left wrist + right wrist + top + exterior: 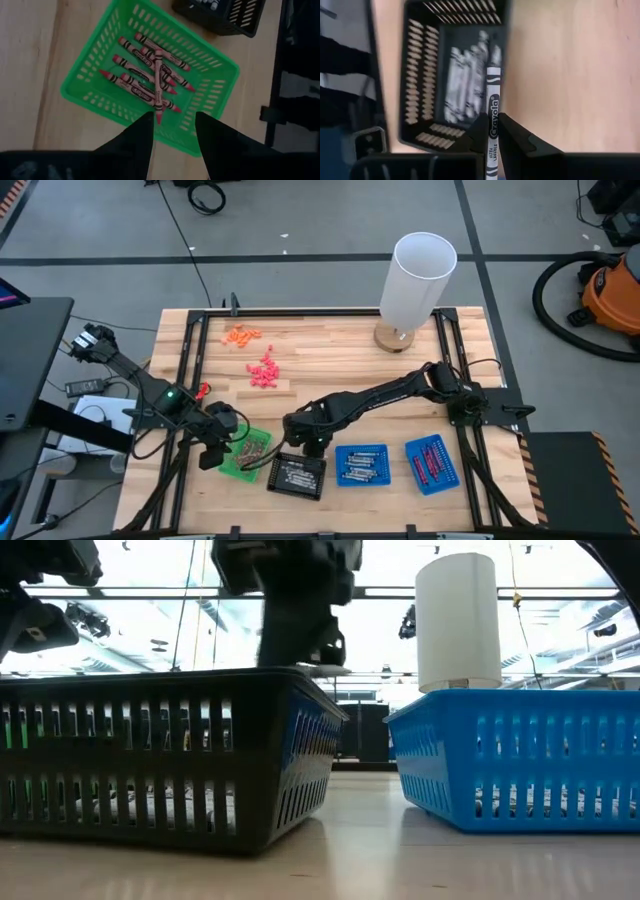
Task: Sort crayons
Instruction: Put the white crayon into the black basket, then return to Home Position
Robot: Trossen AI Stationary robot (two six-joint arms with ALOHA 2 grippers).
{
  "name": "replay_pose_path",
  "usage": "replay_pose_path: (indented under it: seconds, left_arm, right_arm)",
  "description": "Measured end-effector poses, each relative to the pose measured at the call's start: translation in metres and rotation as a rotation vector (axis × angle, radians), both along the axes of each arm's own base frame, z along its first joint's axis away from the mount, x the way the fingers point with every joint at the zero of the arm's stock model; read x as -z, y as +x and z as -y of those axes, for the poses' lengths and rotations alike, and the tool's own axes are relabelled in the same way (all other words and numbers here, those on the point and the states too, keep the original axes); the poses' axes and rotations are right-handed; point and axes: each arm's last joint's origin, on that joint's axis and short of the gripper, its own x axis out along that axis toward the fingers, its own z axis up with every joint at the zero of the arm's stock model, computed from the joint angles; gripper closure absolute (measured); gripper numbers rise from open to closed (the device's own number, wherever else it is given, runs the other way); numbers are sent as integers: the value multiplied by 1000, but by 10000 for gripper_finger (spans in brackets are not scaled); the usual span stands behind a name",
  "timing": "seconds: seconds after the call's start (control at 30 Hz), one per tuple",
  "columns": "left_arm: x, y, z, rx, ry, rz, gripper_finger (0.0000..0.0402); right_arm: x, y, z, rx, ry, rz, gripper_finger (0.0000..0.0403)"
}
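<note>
While the left gripper point(172, 131) hangs with its fingers spread above the green tray point(90, 75) of red crayons point(142, 67), the right gripper point(491, 131) is pinching a grey-white crayon point(493, 102) right over the black tray point(420, 70), where more pale crayons point(462, 87) lie just ahead of its fingertips.

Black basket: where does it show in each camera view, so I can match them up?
High view: black basket at the table's near edge, between green basket and a blue basket.
Low view: fills the left half.
Left wrist view: one corner, beyond the green basket.
Right wrist view: ahead of the right gripper, which pinches a white crayon.
Shared landmark: green basket in the high and left wrist views.
</note>
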Motion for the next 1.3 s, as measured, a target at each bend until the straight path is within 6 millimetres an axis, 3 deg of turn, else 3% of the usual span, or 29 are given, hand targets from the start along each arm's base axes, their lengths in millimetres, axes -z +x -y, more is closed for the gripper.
replay_pose_path:
  seconds: [0.27,0.47,0.73,0.87,1.13,1.3]
  left_arm:
    - [0,0,0,32,24,15,244]
    - [0,0,0,22,19,12,244]
    - [0,1,0,-38,-4,5,244]
    - [-1,1,0,-51,-5,26,244]
    - [-25,-13,-19,-171,80,292,244]
    - [-42,-32,-40,-274,84,449,244]
  right_arm:
    - [-9,5,-21,-22,64,123,364]
    - [3,12,-26,-26,97,145,353]
    - [17,20,-29,-2,134,148,288]
    - [19,15,-22,16,104,74,256]
    - [-14,0,-9,53,-112,124,255]
    - [-15,-6,4,39,-145,106,260]
